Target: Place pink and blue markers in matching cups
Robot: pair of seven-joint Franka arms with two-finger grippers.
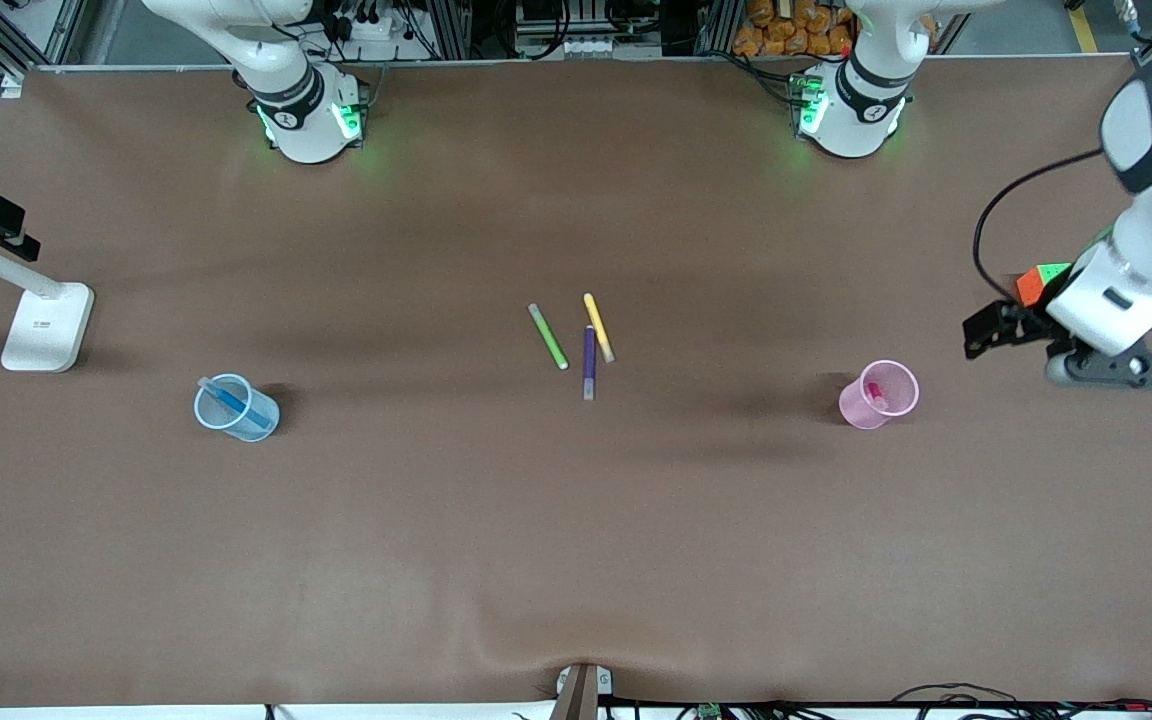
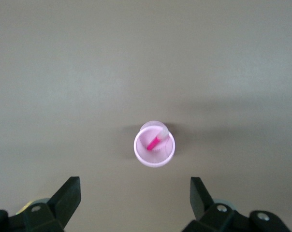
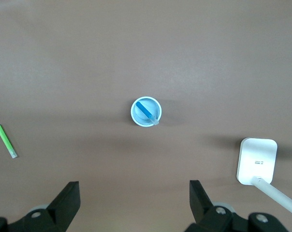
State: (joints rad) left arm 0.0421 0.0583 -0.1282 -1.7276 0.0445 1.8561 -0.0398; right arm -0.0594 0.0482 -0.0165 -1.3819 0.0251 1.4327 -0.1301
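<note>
**Both markers in their cups; my tools are empty**

The pink marker [image 2: 154, 141] stands slanted inside the pink cup [image 2: 154, 150], its paler end resting against the rim. That cup sits on the worktop [image 1: 576, 520] toward my left arm's end. The blue marker [image 3: 146, 111] lies slanted in the blue cup [image 3: 146, 111], which sits toward my right arm's end, with its white tip poking just past the rim. Each colour is in its matching cup, so I judge the placing done, with only the retreat left.

My left tool [image 2: 135, 200] hangs high above the worktop near the pink cup, its fingers spread wide and holding nothing. My right tool [image 3: 134, 200] looks straight down on the blue cup from well above, fingers likewise wide apart and empty; the front view shows only part of it.

Between the two cups, near the middle of the worktop, lie the pens I leave alone: the green pen [image 1: 548, 337], the yellow pen [image 1: 598, 327] and the dark purple pen [image 1: 589, 362], the purple one touching or just beside the yellow. A white lamp base [image 1: 48, 326] stands at my right arm's end, well apart from the blue cup.

My next move, as I judge it, calls for nothing delicate: draw both arms back without knocking either cup.
</note>
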